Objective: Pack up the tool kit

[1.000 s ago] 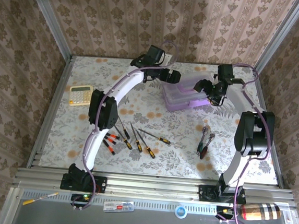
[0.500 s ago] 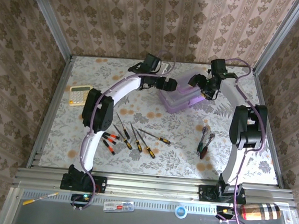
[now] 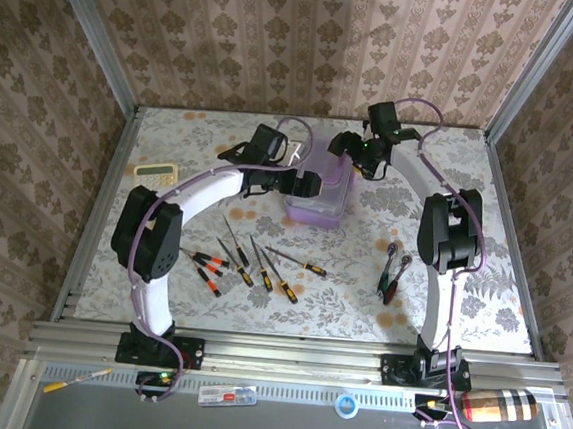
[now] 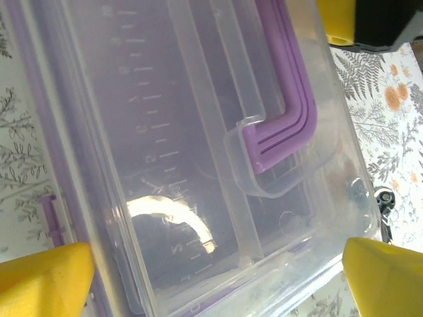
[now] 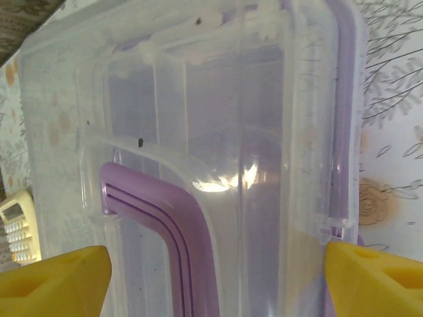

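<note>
The translucent purple tool kit box (image 3: 321, 189) stands at the back middle of the table, clear lid on, purple handle (image 4: 284, 125) on top. My left gripper (image 3: 304, 184) is open at its left side and my right gripper (image 3: 348, 152) at its far side. In the left wrist view the yellow fingers (image 4: 46, 281) straddle the box (image 4: 165, 132), and the right wrist's fingers (image 5: 377, 277) do the same around the lid (image 5: 218, 99). Several black-orange screwdrivers (image 3: 252, 262) lie near the front left. Two ratchet wrenches (image 3: 393, 271) lie at the front right.
A yellow calculator (image 3: 155, 173) sits at the left edge of the table. Wallpapered walls close in the back and sides. On the ledge in front lie a yellow screwdriver (image 3: 76, 380), a tape roll (image 3: 348, 406) and a striped cylinder (image 3: 499, 406).
The box has travelled left and turned, now end-on toward the back. Both grippers have moved left with it. Screwdrivers and ratchet wrenches have stayed put.
</note>
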{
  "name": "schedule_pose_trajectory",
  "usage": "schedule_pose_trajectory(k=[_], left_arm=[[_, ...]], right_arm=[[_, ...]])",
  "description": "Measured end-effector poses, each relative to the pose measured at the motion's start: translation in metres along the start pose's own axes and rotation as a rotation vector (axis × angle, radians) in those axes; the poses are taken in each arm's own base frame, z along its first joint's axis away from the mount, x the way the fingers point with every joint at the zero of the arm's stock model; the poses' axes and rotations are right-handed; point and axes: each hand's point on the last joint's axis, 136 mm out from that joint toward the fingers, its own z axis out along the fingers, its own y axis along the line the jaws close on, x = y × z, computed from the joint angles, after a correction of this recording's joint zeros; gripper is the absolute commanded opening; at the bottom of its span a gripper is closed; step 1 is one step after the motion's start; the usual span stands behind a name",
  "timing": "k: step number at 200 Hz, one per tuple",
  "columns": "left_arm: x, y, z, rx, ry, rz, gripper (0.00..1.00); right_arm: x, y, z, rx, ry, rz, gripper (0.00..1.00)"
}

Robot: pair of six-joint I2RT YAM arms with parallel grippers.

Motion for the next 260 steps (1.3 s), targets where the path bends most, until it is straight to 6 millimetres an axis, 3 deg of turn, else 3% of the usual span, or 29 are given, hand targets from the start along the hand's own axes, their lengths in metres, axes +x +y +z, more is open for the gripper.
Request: schedule_pose_trajectory(k=[42, 73, 97, 127, 148, 172, 219, 260], left_arm=[[-0.013, -0.015, -0.027, 0.001, -0.047, 0.043, 1.0], [-0.052, -0.019, -0.057, -0.098, -0.133, 0.125, 1.0], [-0.077, -0.01, -0.079, -0.217, -0.199, 0.15, 1.0], [-0.082, 0.013, -0.09, -0.314, -0.19, 0.113, 1.0], [-0.078, 0.033, -0.081, -0.342, -0.144, 0.078, 0.99], [-0.073, 0.047, -0.056, -0.363, -0.055, 0.05, 0.99], [-0.074, 0.03, -0.008, -0.349, 0.062, 0.085, 1.0], [-0.065, 0.025, 0.004, -0.395, 0.116, 0.111, 0.99]], right_arm=[[0.009, 0.012, 0.003, -0.057, 0.024, -0.005, 0.84], [0.018, 0.016, 0.0, -0.055, 0.046, -0.027, 0.85], [0.028, 0.015, -0.017, -0.052, 0.047, -0.034, 0.85], [0.052, 0.004, -0.045, -0.038, 0.03, -0.036, 0.83], [0.073, -0.01, -0.052, -0.022, 0.026, -0.031, 0.8], [0.093, -0.024, -0.045, -0.008, 0.047, -0.019, 0.77], [0.115, 0.003, -0.03, -0.045, 0.045, -0.085, 0.73], [0.12, 0.006, -0.032, -0.039, 0.044, -0.102, 0.77]])
